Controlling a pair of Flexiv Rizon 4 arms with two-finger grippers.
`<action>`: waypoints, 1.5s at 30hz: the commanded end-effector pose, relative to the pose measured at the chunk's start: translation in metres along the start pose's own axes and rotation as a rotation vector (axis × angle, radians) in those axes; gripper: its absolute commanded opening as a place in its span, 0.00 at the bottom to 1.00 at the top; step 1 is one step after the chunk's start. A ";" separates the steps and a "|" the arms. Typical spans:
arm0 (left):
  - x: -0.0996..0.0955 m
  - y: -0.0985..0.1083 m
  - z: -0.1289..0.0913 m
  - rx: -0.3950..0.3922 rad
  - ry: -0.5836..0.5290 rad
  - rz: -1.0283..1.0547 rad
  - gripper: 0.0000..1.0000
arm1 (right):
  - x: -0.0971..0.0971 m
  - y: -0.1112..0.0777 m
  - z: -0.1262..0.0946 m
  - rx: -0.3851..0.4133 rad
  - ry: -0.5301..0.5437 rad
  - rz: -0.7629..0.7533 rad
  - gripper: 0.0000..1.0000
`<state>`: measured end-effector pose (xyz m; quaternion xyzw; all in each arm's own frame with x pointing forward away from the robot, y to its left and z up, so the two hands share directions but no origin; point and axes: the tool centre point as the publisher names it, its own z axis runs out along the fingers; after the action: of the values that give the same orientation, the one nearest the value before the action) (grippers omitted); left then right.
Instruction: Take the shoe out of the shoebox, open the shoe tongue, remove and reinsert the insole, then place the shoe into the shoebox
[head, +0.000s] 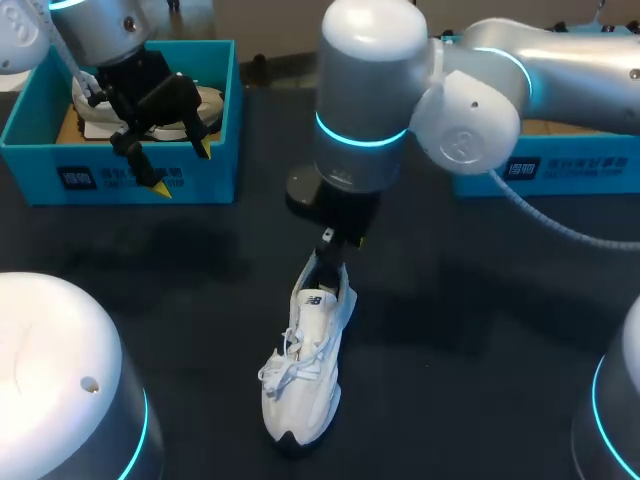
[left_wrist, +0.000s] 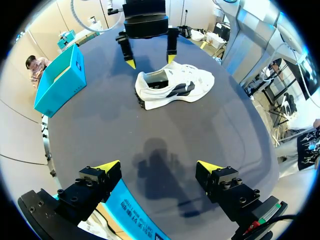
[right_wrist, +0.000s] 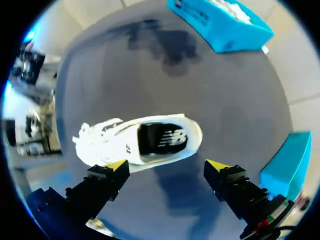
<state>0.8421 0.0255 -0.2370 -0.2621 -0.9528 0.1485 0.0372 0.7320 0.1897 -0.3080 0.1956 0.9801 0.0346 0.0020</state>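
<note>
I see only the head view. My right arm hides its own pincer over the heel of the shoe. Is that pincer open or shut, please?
Observer: Open. The right wrist view shows the right pincer with its fingers wide apart, holding nothing, the white shoe just ahead of it.
Operator: Can you look into its opening?
Observer: Yes. A dark insole with white print lies inside.
Operator: Does it stand, or lie on its side?
Observer: The left wrist view shows it upright on its sole on the table.
</note>
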 end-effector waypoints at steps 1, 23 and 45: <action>0.001 0.000 0.000 -0.002 0.000 0.000 1.00 | -0.005 0.006 -0.001 -0.010 -0.040 -0.058 1.00; 0.001 0.000 0.000 -0.002 0.000 0.000 1.00 | -0.035 0.033 0.030 0.005 -0.128 -0.126 1.00; 0.001 0.000 0.000 -0.002 0.000 0.000 1.00 | -0.058 0.025 0.063 0.017 -0.087 -0.212 1.00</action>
<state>0.8421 0.0255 -0.2370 -0.2621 -0.9528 0.1485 0.0372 0.7920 0.1970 -0.3640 0.0924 0.9943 0.0128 0.0521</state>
